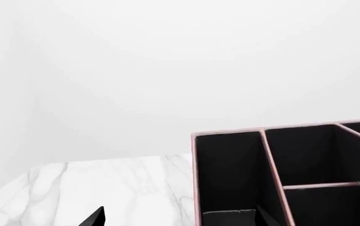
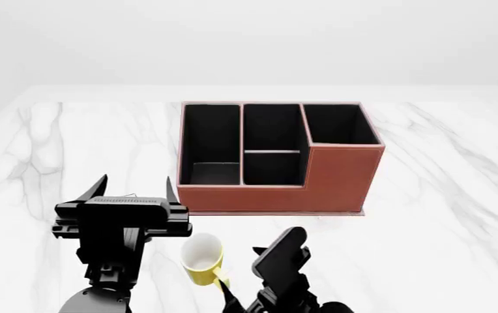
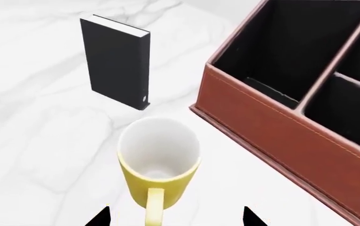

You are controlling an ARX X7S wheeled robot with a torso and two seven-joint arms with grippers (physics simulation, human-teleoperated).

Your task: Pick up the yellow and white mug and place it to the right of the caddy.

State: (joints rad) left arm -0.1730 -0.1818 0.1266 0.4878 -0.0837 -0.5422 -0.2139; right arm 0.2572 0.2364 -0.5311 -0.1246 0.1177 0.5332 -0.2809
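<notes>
Right gripper (image 2: 231, 297): nearest to me, low in the head view; my wrist camera shows its jaws released, two dark tips apart on either side of the mug's handle, nothing held.
Yellow and white mug (image 3: 159, 162): upright on the table (image 2: 440, 215), just in front of the caddy's front left part, handle toward my right gripper, white inside bare.
Left gripper (image 2: 134, 189): in front of the caddy's left corner, jaws spread, empty.
Black book (image 3: 115, 62): upright, beside the caddy's left end, apart from the mug.
Caddy (image 2: 336, 173): reddish-brown, black-lined compartments, beyond the mug.
</notes>
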